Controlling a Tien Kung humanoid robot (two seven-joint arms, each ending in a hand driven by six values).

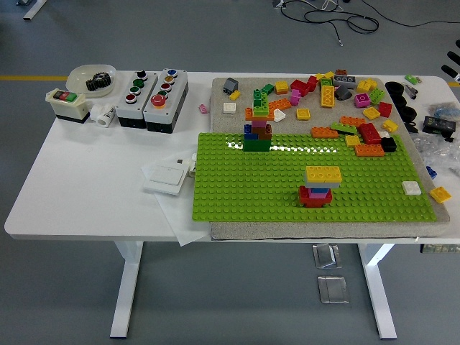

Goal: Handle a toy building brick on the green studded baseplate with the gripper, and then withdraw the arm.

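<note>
Hands: only part of one robot hand's black fingers appears at the right edge of the head view, so the state of the fingers cannot be told.
Baseplate: the green studded baseplate lies flat on a grey mat on the right half of the white table, its long side along the table's near edge.
Yellow-topped stack: a small stack of bricks stands upright on the baseplate, slightly toward 5 o'clock from the plate's middle; a yellow brick lies on top, with white, blue and red layers under it.
Tall stack: a second stack stands at the plate's far edge, at 11 o'clock from the yellow-topped stack and well apart from it; a dark green base, then blue, brown, pink, orange and green layers.
White brick: a single white brick sits on the plate near its right edge, at 3 o'clock from the yellow-topped stack.
Loose bricks: a scatter of coloured bricks covers the mat beyond the plate, at 12 to 1 o'clock.
Yellow piece: one yellow brick lies just off the plate's right edge.
White switch plate: a flat white square rests on paper just beside the plate's left edge, at 9 o'clock.
Button boxes: two grey boxes with coloured buttons stand side by side at 10 o'clock, with a smaller red-and-green switch box further left.
Bowl: a white bowl holding a dark gear sits at the table's far left corner.
</note>
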